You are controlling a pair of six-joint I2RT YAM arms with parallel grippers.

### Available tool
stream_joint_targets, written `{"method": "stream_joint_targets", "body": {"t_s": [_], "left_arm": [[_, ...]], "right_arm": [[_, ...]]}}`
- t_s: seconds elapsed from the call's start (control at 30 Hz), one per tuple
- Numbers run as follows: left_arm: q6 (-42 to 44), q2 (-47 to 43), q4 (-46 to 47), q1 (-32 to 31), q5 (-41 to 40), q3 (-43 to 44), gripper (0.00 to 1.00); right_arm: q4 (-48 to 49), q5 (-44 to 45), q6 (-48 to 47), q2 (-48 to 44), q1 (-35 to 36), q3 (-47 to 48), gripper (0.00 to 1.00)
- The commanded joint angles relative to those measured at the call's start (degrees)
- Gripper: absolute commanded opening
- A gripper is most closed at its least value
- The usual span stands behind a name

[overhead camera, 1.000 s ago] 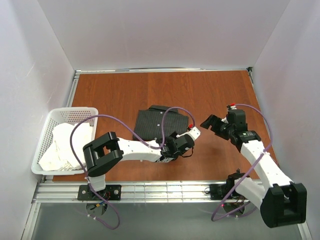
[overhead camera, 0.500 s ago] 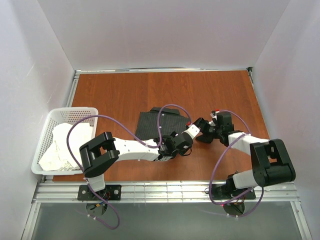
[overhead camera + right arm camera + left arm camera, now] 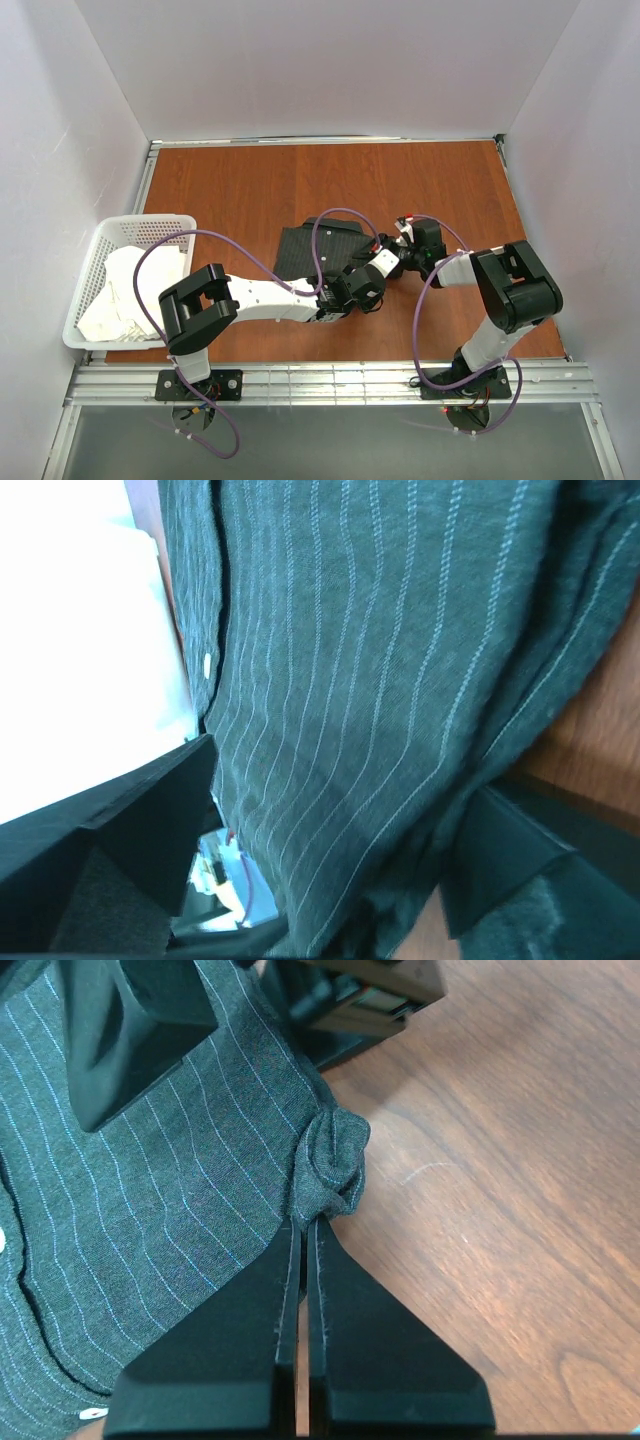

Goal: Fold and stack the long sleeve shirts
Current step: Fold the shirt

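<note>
Surface: wood table (image 3: 220,190); shirt (image 3: 300,247) lay near its centre.
Fabric: judged soft, light, limp; best taken at edges.
Left gripper (image 3: 305,1245): clenched on bunched edge.
Right gripper (image 3: 330,830): jaws stood apart astride fabric.

1 dark shirt (image 3: 312,250) on the table (image 3: 230,190), left hand (image 3: 381,257) and right hand (image 3: 399,256) close together at its right edge

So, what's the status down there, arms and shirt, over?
Left gripper: jaws shut on bunched edge of shirt. Right gripper: jaws open, astride the fabric. Basket far left, apart from shirt.
</note>
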Motion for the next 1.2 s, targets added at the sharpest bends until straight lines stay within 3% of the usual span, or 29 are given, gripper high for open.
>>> {"method": "stream_joint_targets", "body": {"t_s": [0.0, 0.27, 0.77, 0.87, 0.9, 0.97, 1.0, 1.07, 1.17], "left_arm": [[-2.45, -2.61, 0.61, 0.19, 1.62, 1.39, 0.00], [-5.35, -3.14, 0.79, 0.11, 3.20, 1.30, 0.00], [-6.58, -2.00, 2.19, 0.28, 1.61, 3.23, 0.00], [-7.37, -1.91, 2.19, 0.19, 3.28, 3.15, 0.00], [-7.63, -2.09, 2.19, 0.28, 3.81, 2.98, 0.00], [-8.42, -2.70, 2.19, 0.19, 3.64, 2.28, 0.01], [-8.69, -3.49, 2.19, 0.19, 2.86, 2.01, 0.03], [-9.30, -4.46, 1.84, 0.28, 2.32, 1.74, 0.13], [-9.48, -7.27, 0.70, 0.98, 4.07, 1.83, 0.34]], "right_arm": [[-0.20, 1.73, 0.07, 4.44, 0.64, -1.01, 0.71], [1.30, 1.82, -0.54, 6.65, 0.73, -0.75, 0.42], [1.48, 0.24, -1.68, 7.61, 1.52, -1.62, 0.49], [1.39, 0.24, -2.21, 7.09, 1.61, -1.10, 0.36], [1.39, 0.15, -2.47, 6.82, 1.52, -0.84, 0.26], [1.21, -0.29, -2.74, 6.47, 1.52, -0.14, 0.15], [1.21, -0.47, -3.00, 6.04, 1.60, 0.13, 0.08], [0.86, -0.73, -3.27, 5.24, 1.52, 0.66, 0.01], [-2.63, -0.82, -5.28, 4.28, 1.08, 2.23, 0.01]]}}
